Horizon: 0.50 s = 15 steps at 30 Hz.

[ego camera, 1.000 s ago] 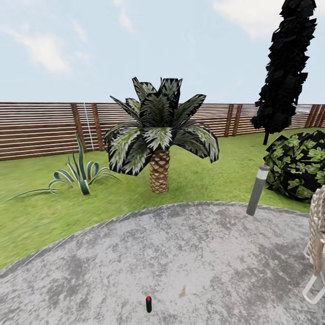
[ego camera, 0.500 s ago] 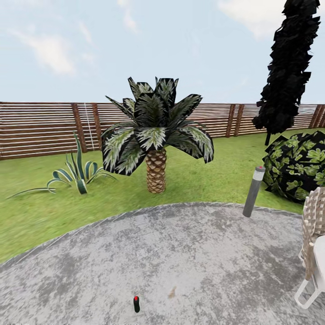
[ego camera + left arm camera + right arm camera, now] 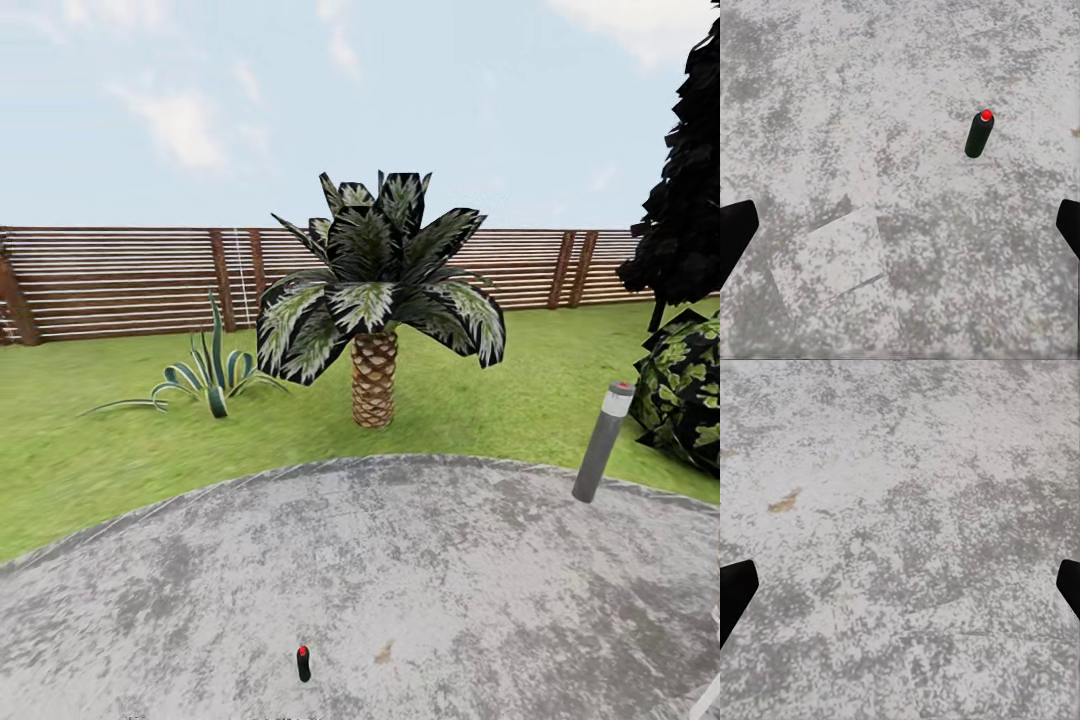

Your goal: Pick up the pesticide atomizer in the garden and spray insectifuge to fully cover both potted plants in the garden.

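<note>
The pesticide atomizer (image 3: 303,663), a slim dark bottle with a red tip, stands upright on the round grey patio (image 3: 420,570) near the head view's lower edge. In the left wrist view the atomizer (image 3: 979,135) stands on the paving ahead of my left gripper (image 3: 900,232), well apart from it. That gripper is open, its black fingertips (image 3: 735,232) wide apart with nothing between them. My right gripper (image 3: 900,589) is open too, hanging over bare paving. The two potted plants are out of view.
A palm (image 3: 375,300) and a striped agave (image 3: 210,375) grow on the lawn (image 3: 100,460) beyond the patio, before the brown slatted fence (image 3: 120,285). A grey bollard lamp (image 3: 603,440) stands at the patio's right edge, beside a leafy bush (image 3: 690,390). A brown leaf (image 3: 382,655) lies near the atomizer.
The whole head picture has shifted to the right as the camera turned left. The woven chair at the right edge has left the picture. The atomizer stands where it was on the patio.
</note>
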{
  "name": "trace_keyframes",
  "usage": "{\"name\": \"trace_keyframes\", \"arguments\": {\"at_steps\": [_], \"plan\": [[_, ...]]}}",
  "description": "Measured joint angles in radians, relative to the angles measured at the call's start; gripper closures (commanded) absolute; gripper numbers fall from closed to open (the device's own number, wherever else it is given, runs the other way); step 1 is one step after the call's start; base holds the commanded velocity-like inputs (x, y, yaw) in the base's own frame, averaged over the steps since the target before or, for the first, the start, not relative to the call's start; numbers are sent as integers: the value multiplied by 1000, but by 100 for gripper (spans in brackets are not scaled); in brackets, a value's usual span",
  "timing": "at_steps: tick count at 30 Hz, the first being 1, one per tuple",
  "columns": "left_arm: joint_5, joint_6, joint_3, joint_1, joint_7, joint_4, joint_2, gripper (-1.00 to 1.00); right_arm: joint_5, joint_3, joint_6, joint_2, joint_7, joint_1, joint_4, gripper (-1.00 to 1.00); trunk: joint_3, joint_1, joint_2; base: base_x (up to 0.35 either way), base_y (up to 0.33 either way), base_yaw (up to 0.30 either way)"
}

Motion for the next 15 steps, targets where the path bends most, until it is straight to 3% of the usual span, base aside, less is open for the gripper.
{"name": "trace_keyframes", "arguments": {"at_steps": [6, 15], "plan": [[0, 0, 0, 0, 0, 0, 0, -100, 0, 0, 0, 0, 0, 0, 0, -100, 0, 0, 0, 0, -282, 245], [0, 0, 0, 0, 0, 0, 0, -100, 0, 0, 0, 0, 0, 0, 0, -100, 0, 0, 0, 0, -282, 23]]}}
